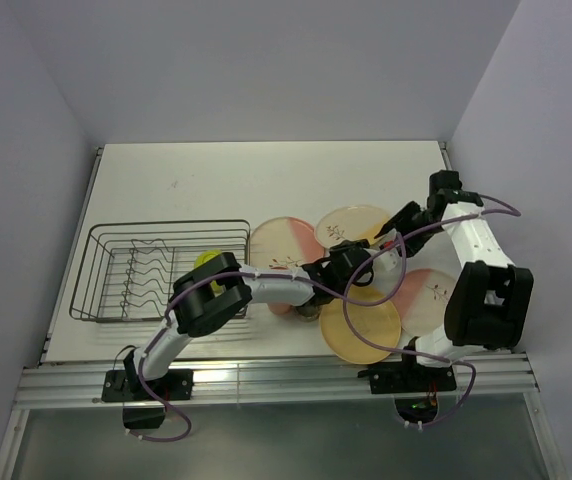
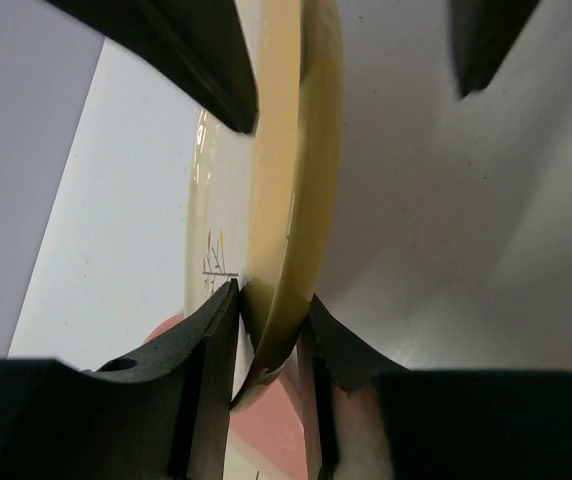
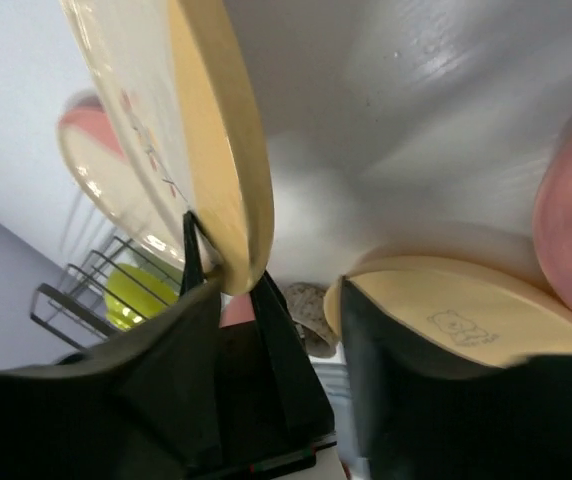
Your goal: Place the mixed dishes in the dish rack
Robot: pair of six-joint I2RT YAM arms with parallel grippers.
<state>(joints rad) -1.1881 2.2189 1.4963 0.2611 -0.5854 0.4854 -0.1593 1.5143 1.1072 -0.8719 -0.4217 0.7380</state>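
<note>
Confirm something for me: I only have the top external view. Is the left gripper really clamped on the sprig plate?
Observer: Yes. The left wrist view shows the left gripper pinching the sprig plate by its rim, edge-on.
Operator: And the other arm?
Observer: In its wrist view the right gripper stands open, one finger clear of the rim.
Operator: Anything beneath?
Observer: The yellow-orange plate carries a small bear drawing.

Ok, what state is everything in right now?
Left hand: shut on sprig plate
Sprig plate: lifted, held by its rim
Right hand: open
Bowl: in the rack
Yellow plate: flat on table
Cream-and-pink plate: flat on table
Pink plate: flat on table
</note>
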